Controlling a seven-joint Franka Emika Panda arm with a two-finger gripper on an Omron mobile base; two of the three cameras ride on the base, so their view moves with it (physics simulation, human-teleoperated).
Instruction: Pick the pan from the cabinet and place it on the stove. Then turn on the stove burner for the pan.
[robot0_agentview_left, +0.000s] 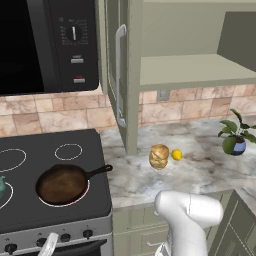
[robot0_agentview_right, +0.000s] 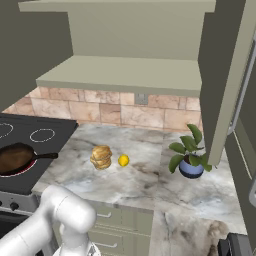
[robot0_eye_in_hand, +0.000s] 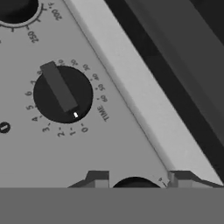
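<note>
The pan (robot0_agentview_left: 64, 183) sits on the stove (robot0_agentview_left: 75, 145) over the front right stove burner, whose ring glows red at the pan's edge (robot0_agentview_left: 86, 194). Its handle points right, toward the counter. In the right base view the pan (robot0_agentview_right: 15, 157) lies at the far left. The cabinet (robot0_agentview_left: 195, 70) stands open and its shelf is bare. In the hand view my gripper (robot0_eye_in_hand: 138, 179) is close against the stove's silver front panel. Its two fingertips (robot0_eye_in_hand: 97, 177) stand on either side of a small black knob (robot0_eye_in_hand: 134, 183), open, not gripping it.
A larger black dial marked TIME (robot0_eye_in_hand: 62, 94) is just above the small knob. A black microwave (robot0_agentview_left: 45, 45) hangs over the stove. On the marble counter lie a round loaf (robot0_agentview_left: 159, 156), a lemon (robot0_agentview_left: 176, 154) and a potted plant (robot0_agentview_left: 235, 137). A teal kettle (robot0_agentview_left: 1, 185) is at the left edge.
</note>
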